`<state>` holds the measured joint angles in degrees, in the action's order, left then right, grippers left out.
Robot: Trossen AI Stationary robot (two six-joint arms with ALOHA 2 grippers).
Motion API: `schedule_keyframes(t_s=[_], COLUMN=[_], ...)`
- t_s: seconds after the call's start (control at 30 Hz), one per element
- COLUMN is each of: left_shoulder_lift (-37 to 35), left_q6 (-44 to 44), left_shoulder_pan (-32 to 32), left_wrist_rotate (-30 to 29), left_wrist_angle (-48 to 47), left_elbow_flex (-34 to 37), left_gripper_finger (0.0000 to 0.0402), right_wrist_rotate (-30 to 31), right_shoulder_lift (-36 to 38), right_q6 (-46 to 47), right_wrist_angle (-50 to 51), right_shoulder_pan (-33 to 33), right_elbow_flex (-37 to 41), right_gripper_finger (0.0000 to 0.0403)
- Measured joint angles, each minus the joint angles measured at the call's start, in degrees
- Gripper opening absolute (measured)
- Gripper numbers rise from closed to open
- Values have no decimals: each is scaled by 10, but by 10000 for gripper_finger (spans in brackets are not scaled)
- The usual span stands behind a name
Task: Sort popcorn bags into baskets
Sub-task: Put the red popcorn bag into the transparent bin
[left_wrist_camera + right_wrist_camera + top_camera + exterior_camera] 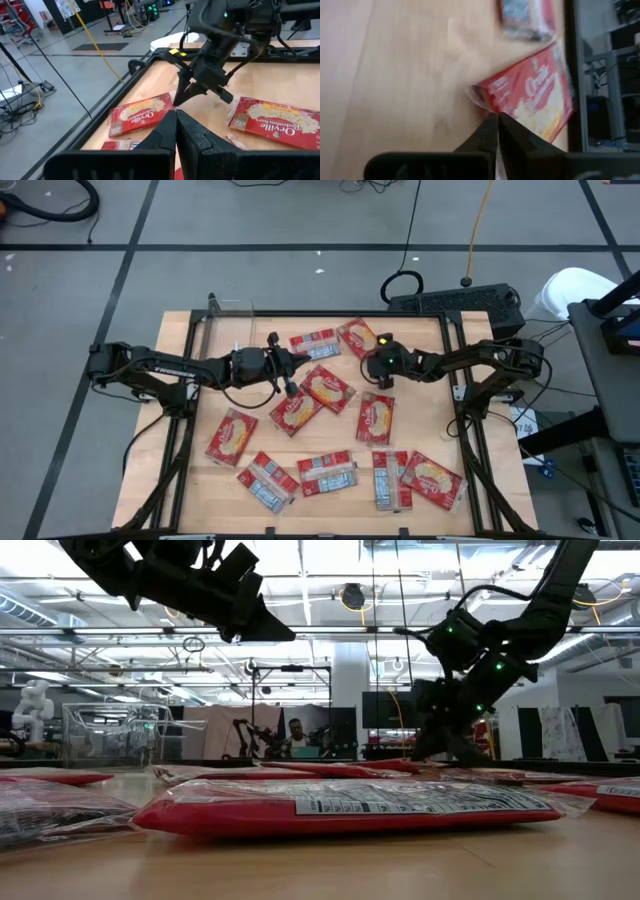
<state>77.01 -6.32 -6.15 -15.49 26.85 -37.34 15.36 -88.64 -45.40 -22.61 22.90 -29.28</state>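
Several red popcorn bags lie flat across the wooden table (180, 405). A clear basket (228, 315) stands at the far left corner and also shows in the low view (110, 735). My right gripper (370, 360) slants down near the far edge, shut at the end of one popcorn bag (357, 337), which shows a popcorn picture (535, 100). My left gripper (293, 388) hangs shut and holds nothing, above the bags in the middle (328, 387); in its own view the fingertips (176, 112) meet. My right gripper has its two fingers closed on the crinkled end edge (482, 97) of the popcorn bag, at the corner nearest to it. The fingers slant down from the table's right side (187, 92). The bag lies flat on the table.
More bags lie along the near edge (328, 473) (432, 480) and at the left (232, 435). A black metal frame rims the table (455, 380). A power strip and cables lie on the floor beyond the far edge (455, 300). Bare wood shows at the far left (200, 340).
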Motion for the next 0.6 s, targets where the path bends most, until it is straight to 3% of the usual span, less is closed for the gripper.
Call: schedule_keyframes(t_s=[0.3, 0.47, 0.6], left_shoulder_lift=[18, 42, 55], left_q6=[-24, -12, -4], left_shoulder_pan=[-6, -18, -26], left_wrist_rotate=[0, 0, 4], left_wrist_angle=[19, 59, 75], left_elbow_flex=[0, 0, 0], left_gripper_finger=[18, 60, 91], right_wrist_rotate=[-20, 13, 10], right_shoulder_lift=[1, 3, 10], right_q6=[109, 128, 143], right_wrist_angle=[-79, -17, 47], right_shoulder_pan=[-24, -41, -51], right_elbow_flex=[0, -1, -7], right_gripper_finger=[1, 11, 48])
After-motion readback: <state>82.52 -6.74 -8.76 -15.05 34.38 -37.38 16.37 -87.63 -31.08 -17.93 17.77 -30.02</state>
